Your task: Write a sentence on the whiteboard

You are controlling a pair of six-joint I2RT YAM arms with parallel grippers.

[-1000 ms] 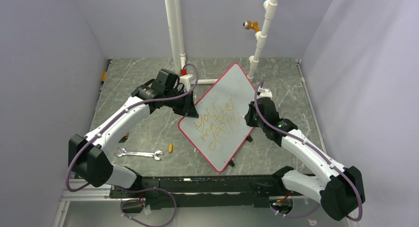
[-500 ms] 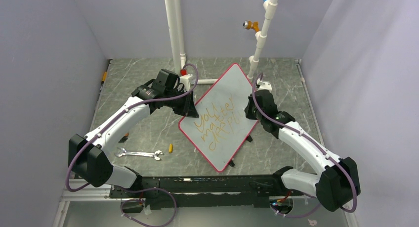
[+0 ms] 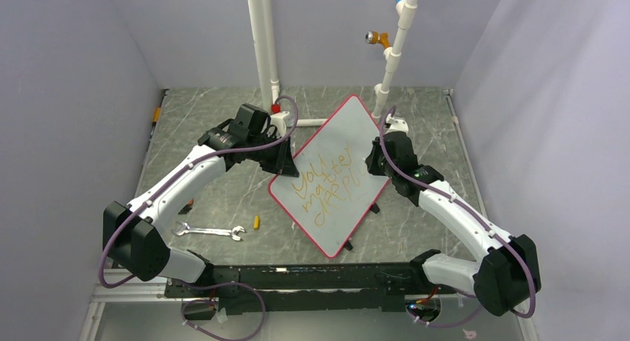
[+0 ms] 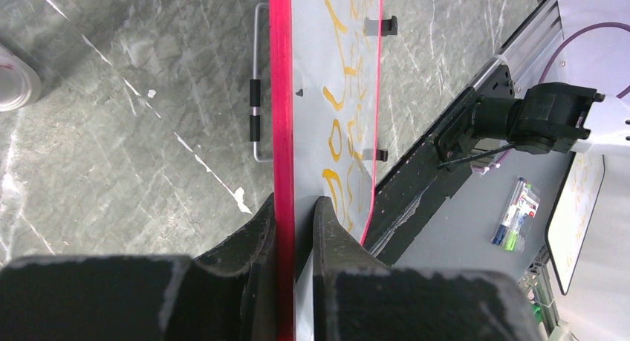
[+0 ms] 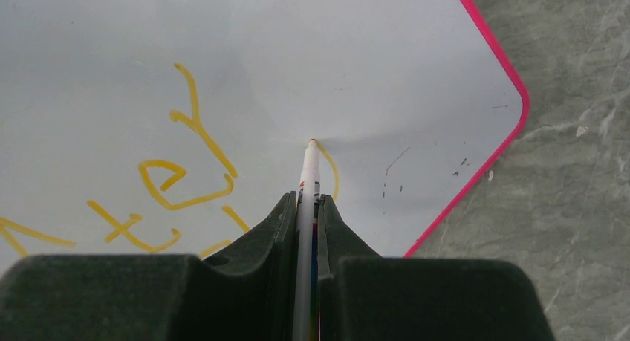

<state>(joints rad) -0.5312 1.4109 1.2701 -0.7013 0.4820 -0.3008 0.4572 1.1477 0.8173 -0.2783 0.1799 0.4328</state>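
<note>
right pincer (image 5: 306, 201) with marker (image 5: 308, 166) shifted rearward over whiteboard (image 3: 349, 125) | sentence (image 3: 325, 185) orange-yellow, slanted

Pale grey-white whiteboard (image 3: 351, 129), rimmed in red; orange-yellow sentence (image 3: 323, 183) across it; grey tabletop (image 3: 226, 203) veined white like marble; white marker (image 5: 309, 170); silver wrench (image 3: 208, 230).

Clutter on the marbled table (image 3: 223, 203)
A silver wrench (image 3: 209, 231) lay near a small yellow piece (image 3: 257, 222); two white pipes (image 3: 261, 44) stood at the back, one carrying an orange fitting (image 3: 380, 38).
</note>
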